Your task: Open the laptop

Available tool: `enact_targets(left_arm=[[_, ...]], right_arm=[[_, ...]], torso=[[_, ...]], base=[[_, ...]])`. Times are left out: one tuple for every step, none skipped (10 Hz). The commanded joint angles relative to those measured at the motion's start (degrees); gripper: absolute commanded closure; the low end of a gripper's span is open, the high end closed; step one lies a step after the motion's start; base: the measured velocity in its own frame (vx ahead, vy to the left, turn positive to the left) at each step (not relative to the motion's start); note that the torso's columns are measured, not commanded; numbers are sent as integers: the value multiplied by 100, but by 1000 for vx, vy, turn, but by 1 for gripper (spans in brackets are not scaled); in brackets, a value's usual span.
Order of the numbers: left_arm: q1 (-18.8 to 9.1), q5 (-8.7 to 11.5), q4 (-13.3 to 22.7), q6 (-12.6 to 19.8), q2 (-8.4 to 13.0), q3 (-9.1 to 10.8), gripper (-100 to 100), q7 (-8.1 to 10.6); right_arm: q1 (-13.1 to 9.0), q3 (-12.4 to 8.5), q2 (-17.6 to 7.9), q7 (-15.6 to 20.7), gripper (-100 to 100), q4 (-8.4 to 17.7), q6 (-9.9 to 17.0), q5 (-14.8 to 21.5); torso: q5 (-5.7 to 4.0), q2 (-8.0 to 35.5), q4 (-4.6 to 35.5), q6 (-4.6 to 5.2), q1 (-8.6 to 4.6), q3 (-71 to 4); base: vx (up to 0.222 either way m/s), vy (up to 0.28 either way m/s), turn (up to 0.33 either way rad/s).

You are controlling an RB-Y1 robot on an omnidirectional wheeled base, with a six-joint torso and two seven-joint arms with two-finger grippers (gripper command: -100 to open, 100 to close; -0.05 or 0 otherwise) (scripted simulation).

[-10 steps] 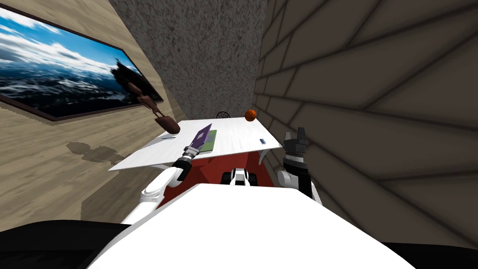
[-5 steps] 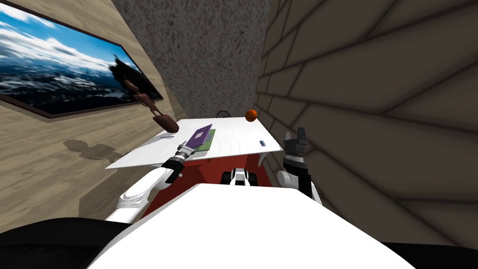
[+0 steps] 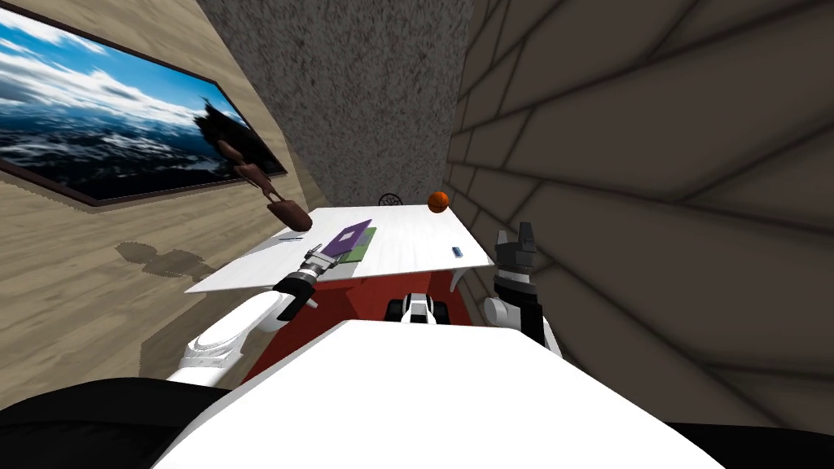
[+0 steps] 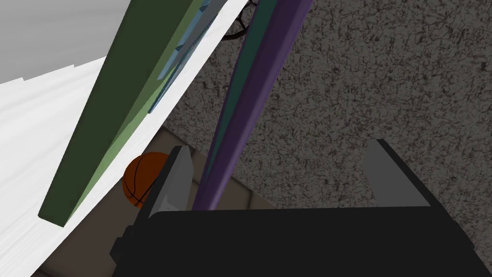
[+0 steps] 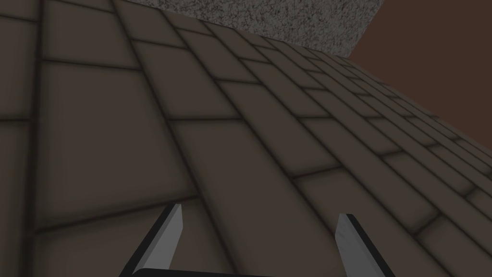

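Observation:
On the white table (image 3: 407,232) lies the laptop, its purple lid (image 3: 348,238) lifted partway off the green base (image 3: 366,247). My left gripper (image 3: 319,259) is at the lid's near edge. In the left wrist view the gripper (image 4: 281,178) is open. The purple lid's edge (image 4: 250,106) runs between the fingers close beside one finger (image 4: 173,182), and the green base (image 4: 129,106) lies outside it. My right gripper (image 3: 517,240) is raised beside the table's right end, by the brick wall. It is open (image 5: 259,240) with nothing between its fingers.
An orange basketball (image 3: 438,201) (image 4: 137,180) sits at the table's far right corner, next to a dark wire object (image 3: 391,199). A brown object (image 3: 289,213) stands at the far left, and a small blue item (image 3: 457,251) lies near the right front edge. A red floor shows under the table.
My left gripper has opened wide and moved a little to the left along with the arm. The lid stays raised. The right arm has not moved.

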Motion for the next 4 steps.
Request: enact_targets(left_arm=[[0,0,1,-1,0,-1,0,0],[0,0,1,-1,0,-1,0,0],[-3,0,-3,-1,1,2,0,0],[-8,0,-8,-1,2,4,0,1]], right_arm=[[0,0,0,0,0,0,0,0],[0,0,0,0,0,0,0,0],[0,0,0,0,0,0,0,0],[0,0,0,0,0,0,0,0]], torso=[[2,-3,-3,0,-2,-1],[4,-9,-7,0,-4,-4],[7,-14,-12,-1,-3,-7],[10,-17,-14,-3,1,-8]], base=[[0,0,0],[0,0,0],[0,0,0],[0,0,0]])
